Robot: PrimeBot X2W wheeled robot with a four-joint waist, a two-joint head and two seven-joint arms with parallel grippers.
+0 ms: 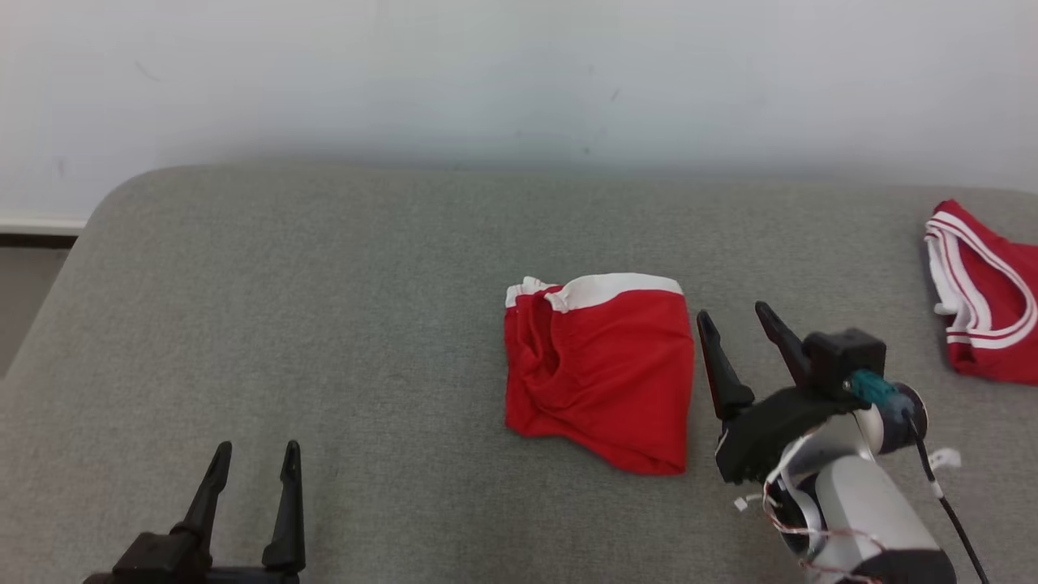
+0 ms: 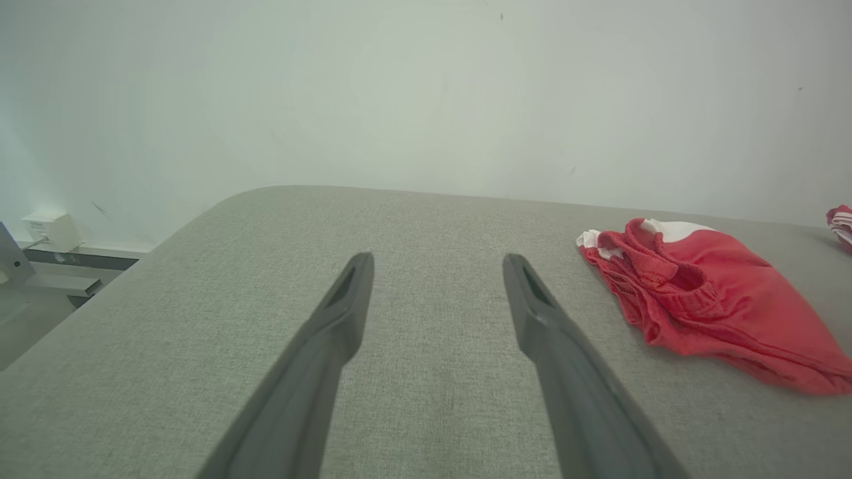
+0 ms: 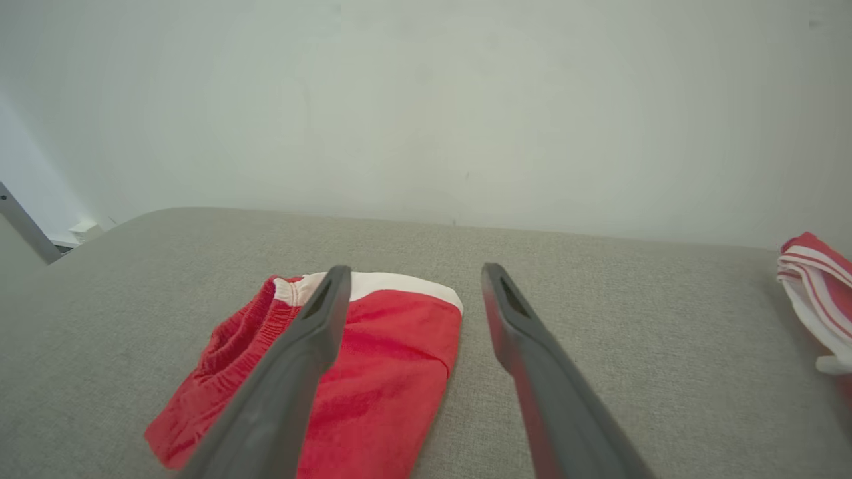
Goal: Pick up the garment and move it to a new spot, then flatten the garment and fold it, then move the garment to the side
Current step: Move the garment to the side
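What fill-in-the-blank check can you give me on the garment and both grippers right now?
The red garment has a ____ waistband. The right gripper is beside it, fingers ____. The left gripper holds ____. The striped garment lies on the robot's ____ side.
Missing words: white; open; nothing; right.

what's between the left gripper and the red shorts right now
The stretch from the left gripper to the red shorts is bare grey padded surface, as the head view shows.
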